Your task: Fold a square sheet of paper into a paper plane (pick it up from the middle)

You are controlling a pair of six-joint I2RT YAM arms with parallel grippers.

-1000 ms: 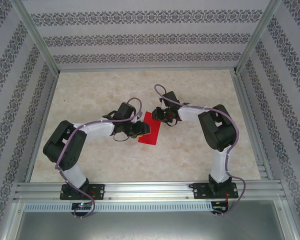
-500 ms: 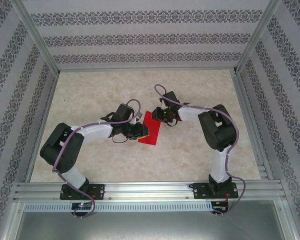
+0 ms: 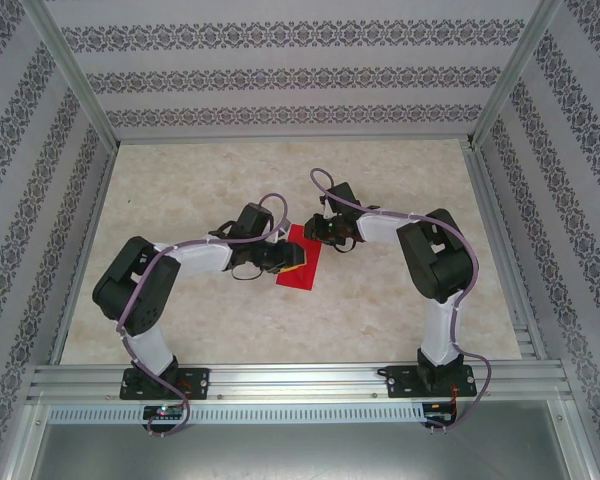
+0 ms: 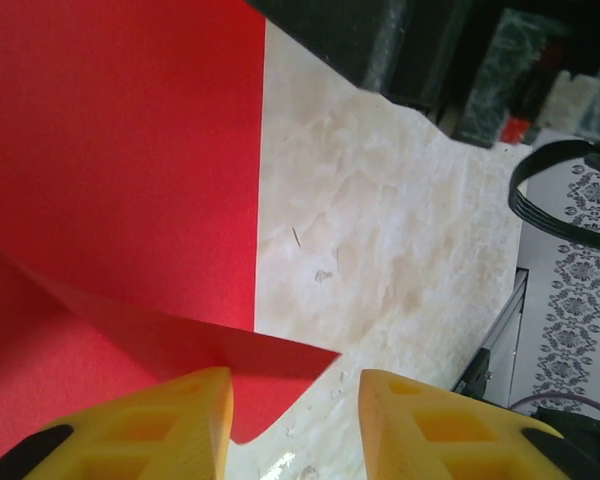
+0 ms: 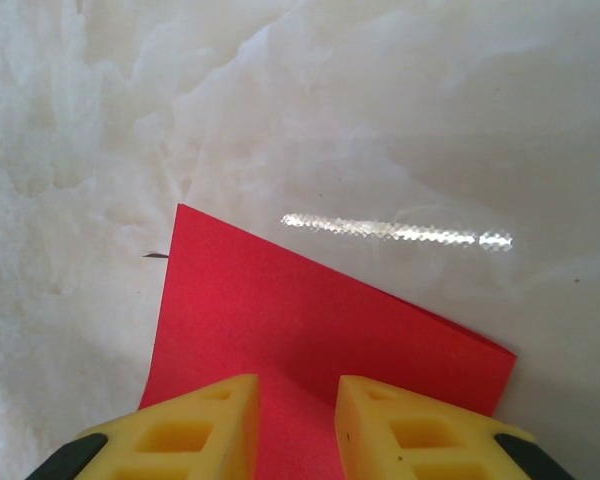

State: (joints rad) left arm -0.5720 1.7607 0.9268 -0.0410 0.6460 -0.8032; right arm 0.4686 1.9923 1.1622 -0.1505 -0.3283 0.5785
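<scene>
Square sheet of paper (image 3: pixel 308 270): left pincer (image 4: pixel 295 420), released, has slid farther across, lifting a flap (image 4: pixel 180 335); right pincer (image 5: pixel 298 430), also released, seemingly steadies the opposite edge, so folding advances.

Square sheet of paper (image 3: pixel 306 270) mid-frame on table (image 3: pixel 400 170); left gripper (image 3: pixel 290 258) over its left edge, right gripper (image 3: pixel 316 236) at its upper edge.

The right claw (image 5: pixel 298 390) is sitting over the near part of the red sheet of paper (image 5: pixel 310 320), its yellow fingers (image 5: pixel 195 425) standing apart. The sheet is lying on the pale marbled counter (image 5: pixel 380 110), and a glare streak (image 5: pixel 395 231) is shining just beyond its far edge.
</scene>
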